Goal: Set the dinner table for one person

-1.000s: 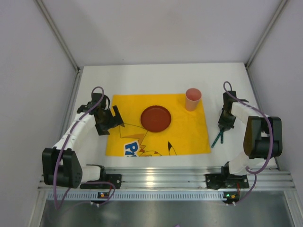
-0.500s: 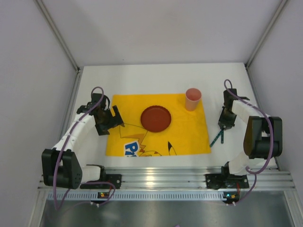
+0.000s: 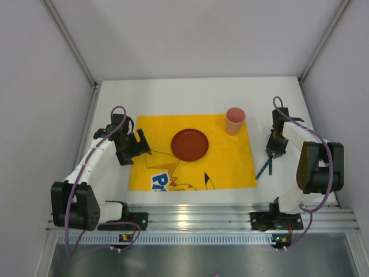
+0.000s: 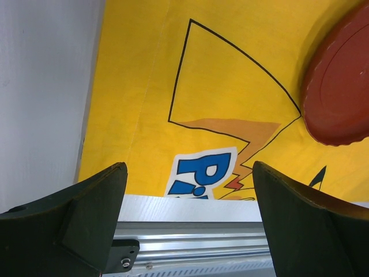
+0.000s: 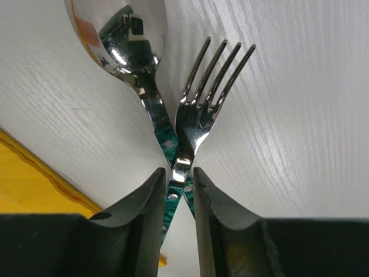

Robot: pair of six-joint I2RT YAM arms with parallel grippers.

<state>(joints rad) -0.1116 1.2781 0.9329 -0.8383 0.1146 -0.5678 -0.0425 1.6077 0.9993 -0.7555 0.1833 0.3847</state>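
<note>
Yellow placemat (image 4: 230, 81) lettered "P", end effector (image 5: 176, 173) part open over cutlery (image 5: 193, 124)

A yellow placemat (image 3: 230, 164) with a cartoon print lies flat. A round dark red plate (image 3: 189, 144) sits on its far middle, and a pink cup (image 3: 234, 120) stands upright at its far right corner. Just off its right edge, a spoon (image 5: 118, 29) and a fork (image 5: 210, 86) cross at their green handles.
</note>
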